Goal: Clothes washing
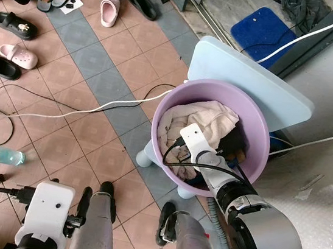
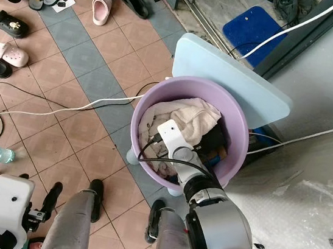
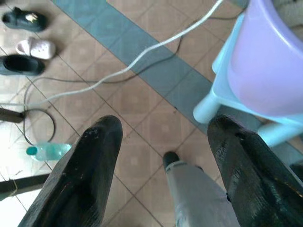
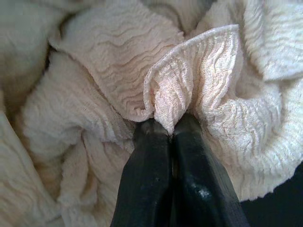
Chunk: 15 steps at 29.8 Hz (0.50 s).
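One cream towel (image 1: 199, 121) lay heaped in a lavender plastic basin (image 1: 258, 127), with a dark garment (image 1: 235, 147) beside it. The right gripper (image 4: 169, 126) reached down into the basin, its two black fingers pressed together and pinching a fold of the towel. The basin stood on a pale blue stool (image 1: 254, 87), with a white cable (image 1: 82, 112) trailing across the tiled floor (image 1: 95, 60) nearby. The left gripper (image 3: 163, 142) hung low over the tiles, fingers spread wide and holding nothing. Farther off lay a water bottle (image 1: 4, 155), pink clogs (image 1: 17, 54) and black sandals (image 1: 15, 23).
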Available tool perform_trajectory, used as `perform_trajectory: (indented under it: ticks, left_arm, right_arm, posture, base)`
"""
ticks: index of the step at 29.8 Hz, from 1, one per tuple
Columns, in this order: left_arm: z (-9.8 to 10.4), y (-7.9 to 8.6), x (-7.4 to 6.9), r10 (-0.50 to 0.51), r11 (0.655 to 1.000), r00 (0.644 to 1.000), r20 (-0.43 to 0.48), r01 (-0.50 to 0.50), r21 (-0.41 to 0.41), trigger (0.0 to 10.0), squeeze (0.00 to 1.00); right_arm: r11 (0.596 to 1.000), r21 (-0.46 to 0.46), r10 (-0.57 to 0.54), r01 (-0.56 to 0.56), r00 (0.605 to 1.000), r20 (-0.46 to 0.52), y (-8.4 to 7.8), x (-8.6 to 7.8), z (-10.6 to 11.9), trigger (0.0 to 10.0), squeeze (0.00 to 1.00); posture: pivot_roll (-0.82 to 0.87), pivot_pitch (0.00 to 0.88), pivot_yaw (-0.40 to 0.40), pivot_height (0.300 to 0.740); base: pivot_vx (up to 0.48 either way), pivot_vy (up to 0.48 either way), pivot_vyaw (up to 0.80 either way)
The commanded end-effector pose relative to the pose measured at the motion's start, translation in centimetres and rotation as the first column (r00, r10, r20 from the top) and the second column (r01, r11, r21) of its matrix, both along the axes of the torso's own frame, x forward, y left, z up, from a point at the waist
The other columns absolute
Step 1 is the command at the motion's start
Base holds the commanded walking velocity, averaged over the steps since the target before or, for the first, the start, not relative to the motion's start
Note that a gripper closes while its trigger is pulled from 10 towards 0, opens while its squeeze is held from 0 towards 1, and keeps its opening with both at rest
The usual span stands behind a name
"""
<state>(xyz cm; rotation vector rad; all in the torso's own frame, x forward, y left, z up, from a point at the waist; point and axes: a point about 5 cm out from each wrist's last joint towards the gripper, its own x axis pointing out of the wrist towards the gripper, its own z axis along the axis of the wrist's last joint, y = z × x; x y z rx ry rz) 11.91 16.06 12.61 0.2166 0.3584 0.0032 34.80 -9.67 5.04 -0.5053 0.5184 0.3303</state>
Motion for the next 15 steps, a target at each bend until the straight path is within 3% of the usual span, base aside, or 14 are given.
perform_trajectory:
  ticks: [1, 6, 8, 10, 12, 15]
  left_arm:
    - [-0.5, 0.1, -0.4, 0.025, 1.0, 0.999, -0.03, -0.025, 0.003, 10.0, 0.0]
    - [-0.6, -0.3, 0.5, 0.061, 0.998, 0.998, 0.006, -0.061, -0.019, 10.0, 0.0]
    - [-1.0, -0.5, 2.1, 0.062, 0.998, 0.997, 0.036, -0.061, -0.036, 10.0, 0.0]
    - [-1.2, -0.6, 2.5, 0.059, 0.996, 0.998, 0.034, -0.057, -0.064, 10.0, 0.0]
    - [-1.5, 0.1, 4.2, 0.104, 0.991, 0.992, 0.069, -0.097, -0.091, 10.0, 0.0]
    - [-1.8, 0.6, 5.8, 0.134, 0.988, 0.986, 0.095, -0.125, -0.095, 10.0, 0.0]
  right_arm:
    - [0.999, 0.034, 0.01, -0.01, 1.0, -0.004, 0.1, -0.1, -0.1, 0.0, 0.0]
    - [0.99, 0.141, 0.007, -0.02, 0.995, 0.095, 0.2, 1.8, 2.9, 0.0, 0.0]
    - [0.977, 0.212, -0.018, -0.017, 0.986, 0.163, -0.5, 2.9, 4.9, 0.0, 0.0]
    - [0.975, 0.219, -0.021, -0.02, 0.983, 0.184, -0.7, 3.2, 5.4, 0.0, 0.0]
    - [0.962, 0.272, -0.056, -0.03, 0.951, 0.304, -2.3, 4.2, 8.1, 0.0, 0.0]
    - [0.954, 0.297, -0.083, -0.031, 0.928, 0.363, -3.3, 4.6, 9.5, 0.0, 0.0]
  posture:
    - [0.34, 0.409, -0.09, 0.74]
    - [0.31, 0.367, -0.097, 0.74]
    - [0.27, 0.315, -0.103, 0.74]
    - [0.25, 0.288, -0.102, 0.74]
    - [0.19, 0.232, -0.095, 0.74]
    - [0.15, 0.189, -0.105, 0.74]
  base:
    - [0.0, 0.0, 0.0]
    - [0.0, 0.0, 0.0]
    - [0.0, 0.0, 0.0]
    - [0.0, 0.0, 0.0]
    - [0.0, 0.0, 0.0]
    - [0.0, 0.0, 0.0]
